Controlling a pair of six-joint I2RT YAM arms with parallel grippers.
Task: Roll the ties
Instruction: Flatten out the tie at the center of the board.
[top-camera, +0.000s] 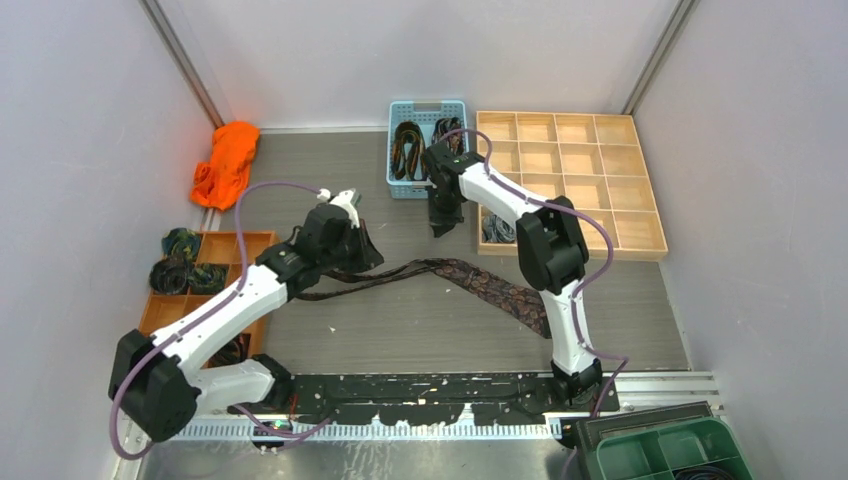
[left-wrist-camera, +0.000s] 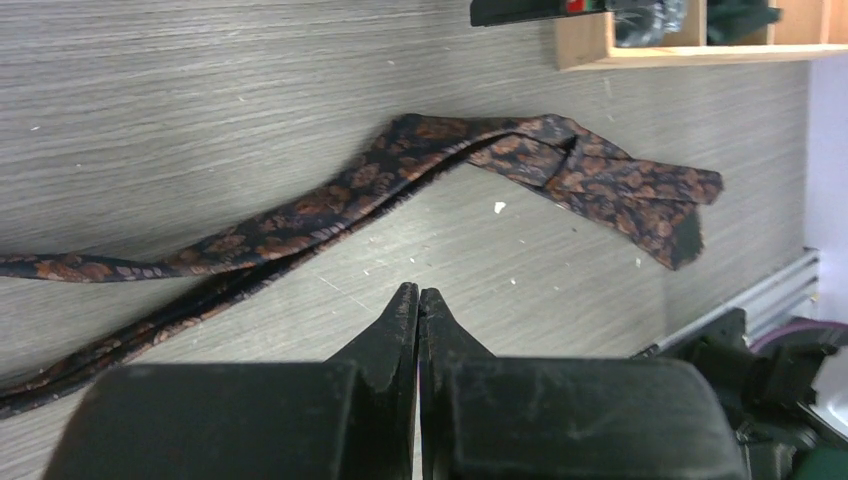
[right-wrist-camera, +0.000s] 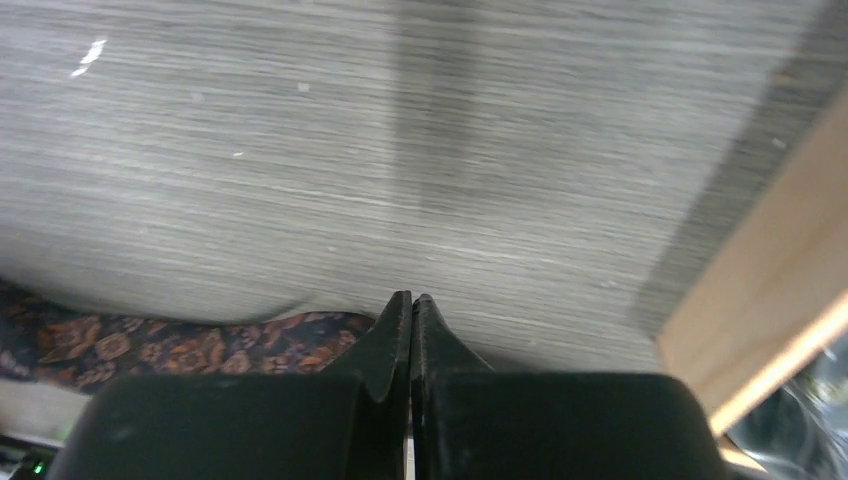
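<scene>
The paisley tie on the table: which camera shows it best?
Left wrist view: the paisley tie runs across the frame, pattern and folded end sharp. Top external shows the tie small, partly under the left arm; right wrist catches only a blurred strip.

One overhead, two wrist cameras.
Overhead saw the whole desk (top-camera: 400, 335); both wrist views sat close above it, sharing the paisley tie (left-wrist-camera: 330, 198).

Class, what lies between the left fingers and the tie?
Only table with pale specks separates the left fingers from the tie, shown in the left wrist view.

Fingers (right-wrist-camera: 392, 335) pressed together, paisley tie (right-wrist-camera: 150, 345), wooden tray (right-wrist-camera: 780, 300)
</scene>
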